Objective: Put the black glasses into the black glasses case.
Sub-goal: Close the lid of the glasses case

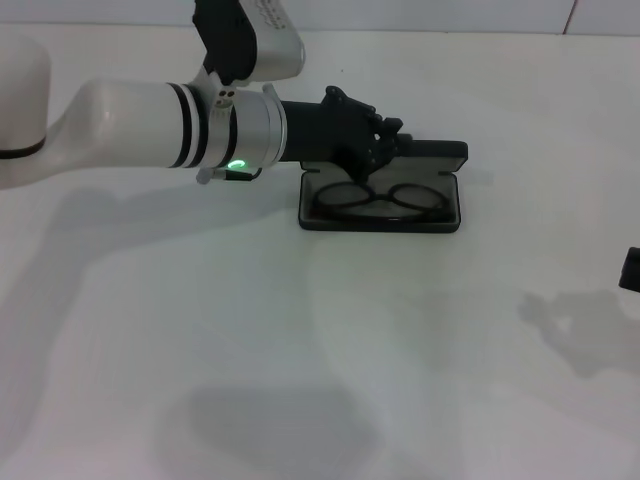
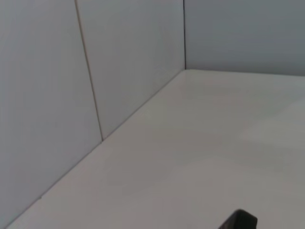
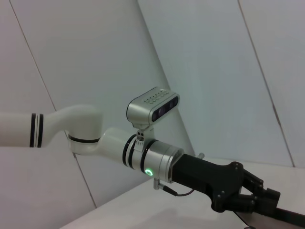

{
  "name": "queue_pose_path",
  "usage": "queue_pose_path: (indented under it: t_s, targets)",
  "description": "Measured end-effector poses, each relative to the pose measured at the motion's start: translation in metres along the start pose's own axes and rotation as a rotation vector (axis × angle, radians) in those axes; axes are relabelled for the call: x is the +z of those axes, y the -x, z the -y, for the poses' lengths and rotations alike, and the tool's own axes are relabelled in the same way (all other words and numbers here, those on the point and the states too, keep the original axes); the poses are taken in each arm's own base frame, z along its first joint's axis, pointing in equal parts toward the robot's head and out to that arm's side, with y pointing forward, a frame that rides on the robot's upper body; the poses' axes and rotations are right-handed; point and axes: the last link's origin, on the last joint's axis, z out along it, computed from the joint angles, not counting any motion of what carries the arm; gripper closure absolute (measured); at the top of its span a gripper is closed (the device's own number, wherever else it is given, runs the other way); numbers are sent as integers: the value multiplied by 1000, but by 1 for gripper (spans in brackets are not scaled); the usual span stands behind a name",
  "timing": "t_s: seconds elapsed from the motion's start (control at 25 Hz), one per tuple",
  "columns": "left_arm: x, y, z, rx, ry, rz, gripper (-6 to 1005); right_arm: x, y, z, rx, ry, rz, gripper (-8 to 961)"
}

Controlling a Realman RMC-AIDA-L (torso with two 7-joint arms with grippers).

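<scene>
Black glasses are seen lying inside the open black glasses case, lenses side by side on the tray, near the middle of the table. Lid stands raised behind the tray.

Left gripper is positioned just over the back of the case, at the lid and hinge edge. The fingers are nearly closed, but whether they are pinching the lid cannot be told from any view; contact with the lid cannot be confirmed either.

Risks, as judged:
- If the lid is pushed down with a temple arm or frame edge proud of the tray, the frame could be pinched or bent. Seating of the temples is not resolved in the head view.
- A sideways push on the lid could slide the whole case, since nothing is seen bracing it.
- A fast release could let the lid snap and bounce the glasses out of position.

View differences:
- Head view: only view where glasses and case interior are shown.
- Right wrist view: left gripper is seen side-on with its black finger links; only a dark sliver at the frame edge may be the case.
- Left wrist view: bare table, wall, one dark corner of something unidentified.
- Right gripper is parked at the right edge of the table; finger state cannot be told.
</scene>
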Motion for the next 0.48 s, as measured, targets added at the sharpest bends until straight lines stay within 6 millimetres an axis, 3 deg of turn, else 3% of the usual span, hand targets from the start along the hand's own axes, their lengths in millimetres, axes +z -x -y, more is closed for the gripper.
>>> queue_pose_path:
  t_s: [0.48]
  targets:
    - [-1, 7, -6, -11, 24, 10, 819, 1, -2, -1, 10, 9, -3, 854]
